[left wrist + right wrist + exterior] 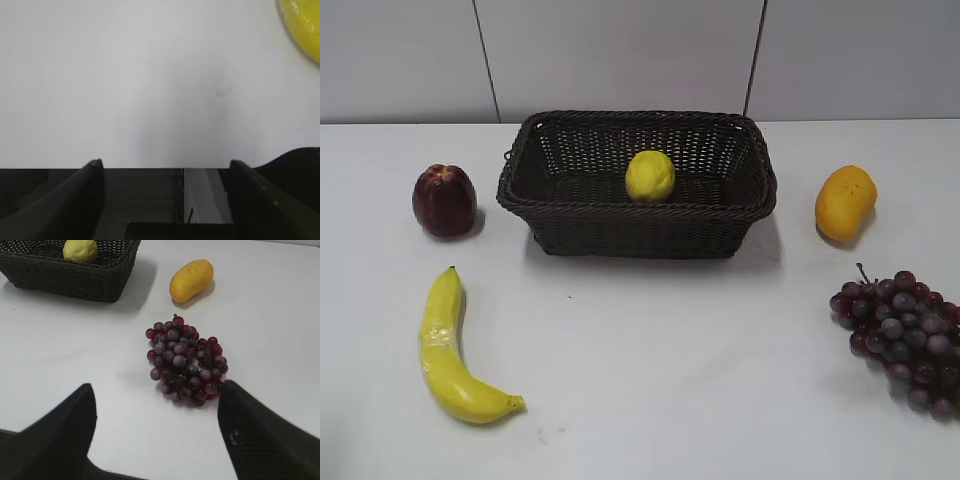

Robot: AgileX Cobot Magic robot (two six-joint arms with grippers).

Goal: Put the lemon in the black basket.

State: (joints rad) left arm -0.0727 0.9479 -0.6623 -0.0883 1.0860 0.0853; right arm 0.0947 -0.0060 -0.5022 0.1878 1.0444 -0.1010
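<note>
Both tools, left tool (162, 167) and right tool (155, 390), hang spread and empty near the bench; lemon (650, 175) sits inside black basket (570, 235), so keep clear, avoid nudging it.

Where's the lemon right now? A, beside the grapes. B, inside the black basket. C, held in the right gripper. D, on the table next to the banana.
B: the lemon sits inside the black basket, with neither gripper near it.
</note>
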